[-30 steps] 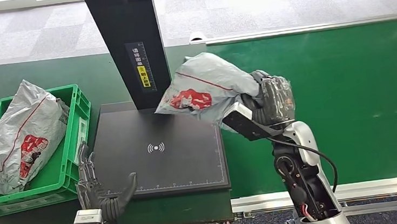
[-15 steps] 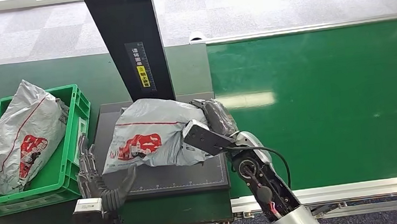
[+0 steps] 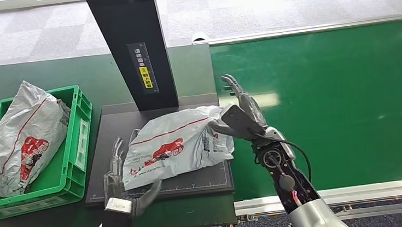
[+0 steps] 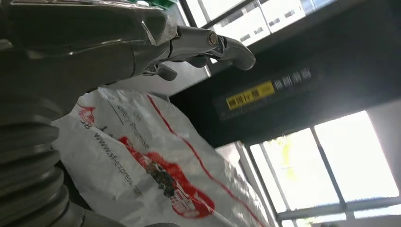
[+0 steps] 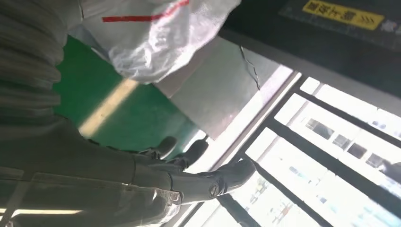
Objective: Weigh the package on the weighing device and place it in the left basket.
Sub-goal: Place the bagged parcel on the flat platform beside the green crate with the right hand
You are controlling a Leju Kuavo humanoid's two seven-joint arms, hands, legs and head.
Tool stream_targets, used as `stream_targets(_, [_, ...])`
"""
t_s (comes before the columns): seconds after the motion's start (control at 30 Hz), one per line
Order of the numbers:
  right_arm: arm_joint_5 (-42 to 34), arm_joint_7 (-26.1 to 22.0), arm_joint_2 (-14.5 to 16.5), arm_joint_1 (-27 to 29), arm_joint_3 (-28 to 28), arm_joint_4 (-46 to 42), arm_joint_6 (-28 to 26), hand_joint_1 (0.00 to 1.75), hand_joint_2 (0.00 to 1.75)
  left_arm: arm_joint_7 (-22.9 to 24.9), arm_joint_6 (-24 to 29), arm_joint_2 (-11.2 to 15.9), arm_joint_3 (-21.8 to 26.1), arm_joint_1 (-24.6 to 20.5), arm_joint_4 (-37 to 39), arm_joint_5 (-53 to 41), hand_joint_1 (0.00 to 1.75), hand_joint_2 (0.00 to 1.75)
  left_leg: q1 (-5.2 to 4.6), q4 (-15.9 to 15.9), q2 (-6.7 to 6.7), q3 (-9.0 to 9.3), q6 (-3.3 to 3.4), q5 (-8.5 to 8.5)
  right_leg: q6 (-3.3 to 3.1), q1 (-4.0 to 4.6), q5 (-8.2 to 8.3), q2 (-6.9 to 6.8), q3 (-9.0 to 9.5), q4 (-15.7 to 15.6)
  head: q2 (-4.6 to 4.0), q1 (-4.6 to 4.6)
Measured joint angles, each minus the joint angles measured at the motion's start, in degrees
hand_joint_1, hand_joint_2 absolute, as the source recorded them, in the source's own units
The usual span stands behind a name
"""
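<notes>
Head view: right robot hand (image 3: pixel 240 105) has released the package (image 3: pixel 177 143) onto the scale (image 3: pixel 193 177); left robot hand (image 3: pixel 121 178) spread, empty.

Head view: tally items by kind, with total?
Grey courier packages: 2, one on the scale platform, one in the basket
Green basket: 1
Black weighing device: 1
Robot hands: 2, left hand, right hand
Total: 6

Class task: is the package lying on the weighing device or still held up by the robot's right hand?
On it: the package lies flat on the weighing device; the right hand is open beside it.
</notes>
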Motion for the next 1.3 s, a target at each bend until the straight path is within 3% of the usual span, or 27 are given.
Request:
stream_targets(0.27, [-3.9, -1.6, -1.4, 4.0, -4.5, -10.4, 1.5, 0.00, 1.75, 10.2, -10.5, 1.5, -2.2, -7.8, 7.4, -21.8, 0.00, 1.75, 0.01, 0.0, 0.02, 0.06, -0.01, 0.02, -0.03, 0.02, 0.02, 0.02, 0.01, 0.0, 0.00, 0.00])
stream_targets(0.63, [-3.7, -0.6, -1.2, 8.1, -5.2, -19.3, 1.2, 0.00, 1.75, 19.2, -13.7, 1.2, -5.5, -20.2, 22.6, -39.6, 0.00, 1.75, 0.01, 0.0, -0.08, 0.05, -0.02, 0.04, -0.04, 0.02, 0.04, -0.06, 0.02, 0.0, 0.00, 0.00])
stream_targets(0.67, [-3.2, -0.6, -1.1, 8.6, -5.4, -20.3, 1.0, 0.00, 1.75, 20.8, -14.3, 0.8, -6.0, -22.0, 24.6, -42.0, 0.33, 1.75, 0.01, 0.0, -0.12, 0.04, -0.02, 0.04, -0.04, 0.02, 0.04, -0.09, 0.03, 0.0, 0.00, 0.00])
stream_targets(0.77, [-0.1, -0.6, -0.4, 10.1, -5.8, -23.6, -0.3, 0.00, 1.75, 26.8, -14.4, -1.5, -7.9, -28.5, 31.7, -50.0, 1.64, 1.75, 0.00, 0.0, -0.12, 0.03, 0.00, 0.05, -0.01, 0.01, 0.07, -0.10, 0.07, 0.0, 0.00, 0.01])
stream_targets(0.8, [1.0, -0.6, -0.2, 10.6, -5.9, -24.7, -0.6, 0.00, 1.75, 28.3, -13.9, -2.4, -8.4, -30.6, 34.2, -51.8, 1.75, 1.75, 0.00, 0.0, -0.11, 0.03, 0.00, 0.06, -0.01, 0.00, 0.09, -0.10, 0.07, 0.0, 0.00, 0.01])
stream_targets(1.03, [2.4, -0.1, 0.4, 12.2, -5.9, -29.7, -1.0, 0.00, 1.75, 29.5, -9.6, -5.2, -9.1, -38.7, 43.5, -53.3, 1.75, 1.75, 0.01, 0.0, -0.02, 0.02, 0.00, 0.07, 0.00, 0.02, 0.14, -0.06, 0.01, 0.0, -0.01, -0.01])
stream_targets(1.13, [0.3, -0.4, 0.4, 12.6, -5.9, -30.8, 0.1, 0.00, 1.75, 30.1, -7.7, -5.2, -9.0, -40.4, 44.2, -53.4, 1.75, 1.75, 0.02, 0.0, -0.01, 0.01, 0.00, 0.07, 0.00, 0.02, 0.13, -0.03, 0.01, 0.0, 0.00, -0.01])
stream_targets(1.3, [-1.6, -0.6, 0.4, 12.9, -6.9, -33.3, 0.2, 0.00, 1.75, 28.5, 0.6, -4.6, -7.0, -40.9, 42.1, -50.4, 1.75, 1.75, 0.01, 0.0, 0.02, 0.00, 0.00, 0.07, 0.00, 0.02, 0.13, -0.02, 0.00, 0.0, 0.00, 0.00])
